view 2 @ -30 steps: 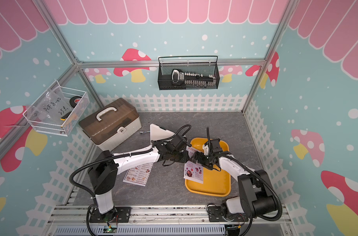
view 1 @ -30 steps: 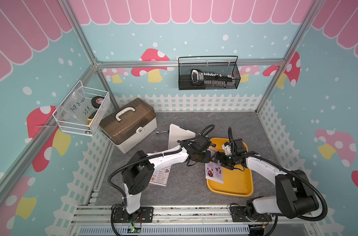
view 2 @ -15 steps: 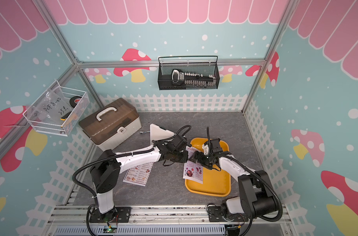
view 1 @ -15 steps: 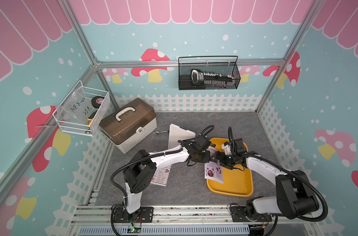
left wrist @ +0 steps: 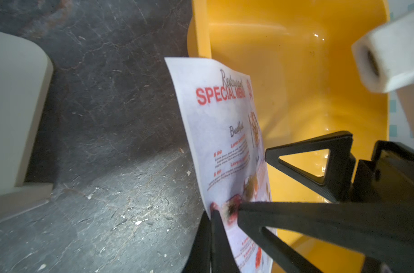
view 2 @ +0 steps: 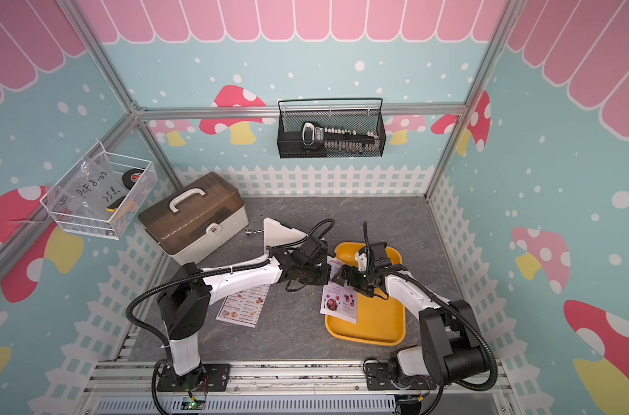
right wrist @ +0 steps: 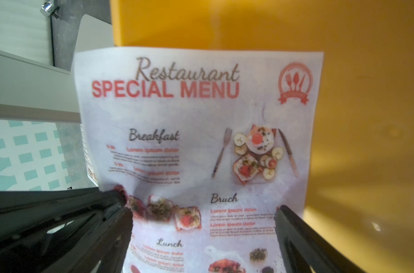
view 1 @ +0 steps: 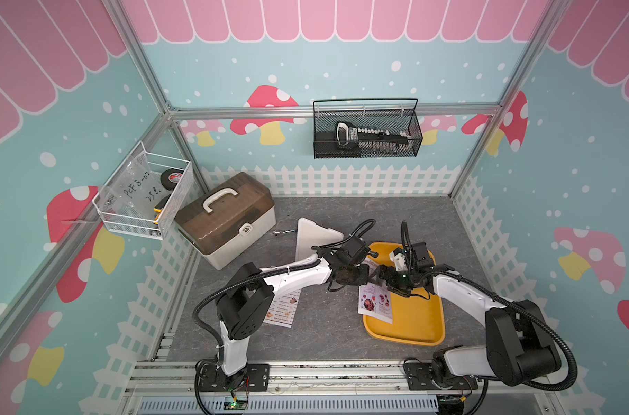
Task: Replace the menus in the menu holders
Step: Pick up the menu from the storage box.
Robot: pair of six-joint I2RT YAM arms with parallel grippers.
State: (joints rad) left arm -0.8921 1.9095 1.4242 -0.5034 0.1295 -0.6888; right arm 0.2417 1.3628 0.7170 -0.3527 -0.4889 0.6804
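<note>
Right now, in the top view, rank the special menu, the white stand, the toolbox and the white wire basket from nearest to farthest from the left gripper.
1. Special menu: pinched at its edge by the left gripper.
2. White stand: just behind the gripper, toward the back.
3. Toolbox: back left.
4. White wire basket: up on the left wall.

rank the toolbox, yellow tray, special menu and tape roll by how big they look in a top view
1. toolbox and yellow tray: about alike, too close to rank
2. special menu
3. tape roll: clearly smallest, though raised nearer the camera
</note>
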